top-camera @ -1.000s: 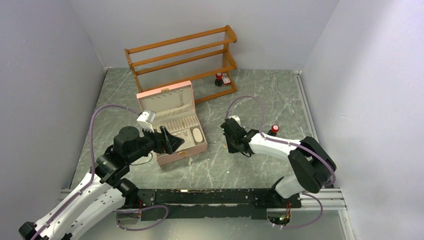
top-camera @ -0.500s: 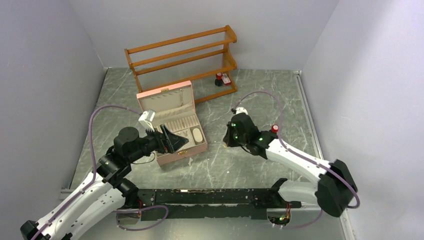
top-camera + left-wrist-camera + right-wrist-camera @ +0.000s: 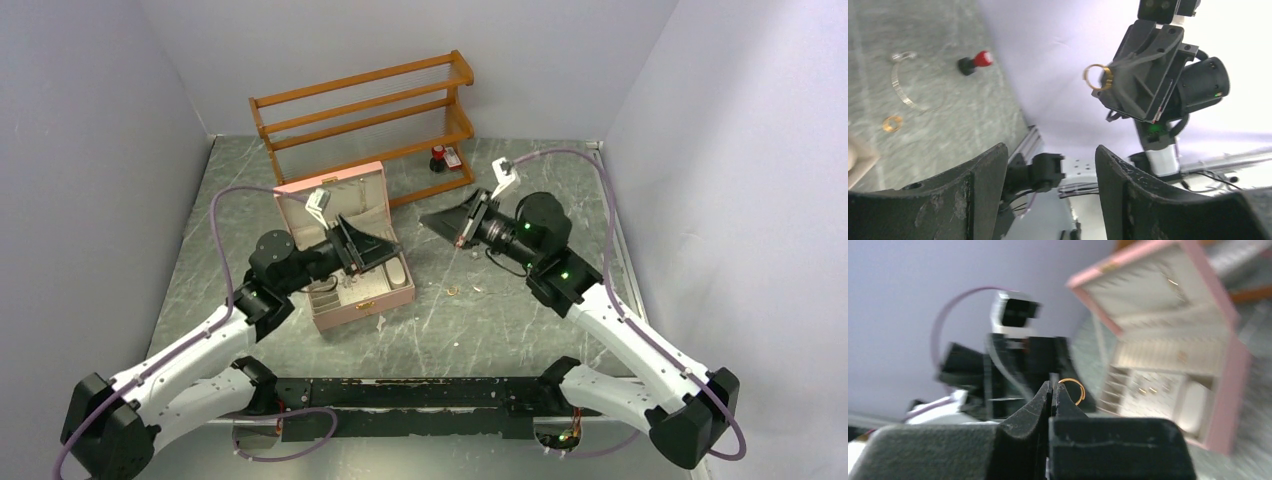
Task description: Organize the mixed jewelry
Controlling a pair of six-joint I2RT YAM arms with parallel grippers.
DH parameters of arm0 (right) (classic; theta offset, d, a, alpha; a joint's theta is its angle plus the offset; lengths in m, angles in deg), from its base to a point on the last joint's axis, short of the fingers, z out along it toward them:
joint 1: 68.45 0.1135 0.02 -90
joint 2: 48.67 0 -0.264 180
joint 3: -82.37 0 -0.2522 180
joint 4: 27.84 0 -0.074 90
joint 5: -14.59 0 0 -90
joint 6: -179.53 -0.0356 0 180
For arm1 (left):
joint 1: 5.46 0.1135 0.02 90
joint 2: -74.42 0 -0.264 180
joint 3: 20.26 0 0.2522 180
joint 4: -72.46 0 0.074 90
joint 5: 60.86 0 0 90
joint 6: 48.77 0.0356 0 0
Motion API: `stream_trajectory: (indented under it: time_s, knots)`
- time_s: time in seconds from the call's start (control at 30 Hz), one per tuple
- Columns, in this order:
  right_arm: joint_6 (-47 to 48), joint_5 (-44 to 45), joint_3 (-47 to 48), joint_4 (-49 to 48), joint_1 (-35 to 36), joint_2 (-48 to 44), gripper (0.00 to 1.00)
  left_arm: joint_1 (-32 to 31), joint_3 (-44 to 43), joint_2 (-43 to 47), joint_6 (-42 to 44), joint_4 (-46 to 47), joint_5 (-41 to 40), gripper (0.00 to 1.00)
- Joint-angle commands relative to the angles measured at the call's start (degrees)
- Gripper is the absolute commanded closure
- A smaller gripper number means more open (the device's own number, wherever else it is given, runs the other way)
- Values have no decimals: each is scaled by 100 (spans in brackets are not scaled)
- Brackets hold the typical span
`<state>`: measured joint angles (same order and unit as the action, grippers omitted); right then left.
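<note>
right gripper (image 3: 432,216) above table (image 3: 520,330) centre, pinching ring (image 3: 1096,77); left gripper (image 3: 385,250) jaws wide apart, over box (image 3: 365,303) toward right edge

Rings (image 3: 453,291) right of box (image 3: 375,300) (rack (image 3: 360,80) behind)

Grey marble table (image 3: 520,330), wooden rack (image 3: 365,125) at the back wall. Red-capped bottle (image 3: 438,158) in rack's bottom tier, right end. Second bottle (image 3: 975,61) out on the table.

I view a grey marbled counter (image 3: 520,330) enclosed on three sides by plain pale walls (image 3: 400,30). A wooden rack (image 3: 360,82) stands along its far edge, and a black rail (image 3: 420,392) spans its near edge. Lighting is even.
</note>
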<state>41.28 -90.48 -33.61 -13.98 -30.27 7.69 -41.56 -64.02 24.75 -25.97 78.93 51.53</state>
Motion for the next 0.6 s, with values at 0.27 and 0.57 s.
stream_trajectory:
  time_s: [0.27,0.57]
  knots:
    - [-2367,-2150,273,-3596,-217,543,100,35,-621,-984,-1598,4430,704,28]
    - [-3614,-2479,-58,-5007,-189,779,100,25,-706,-1084,-1850,4998,730,44]
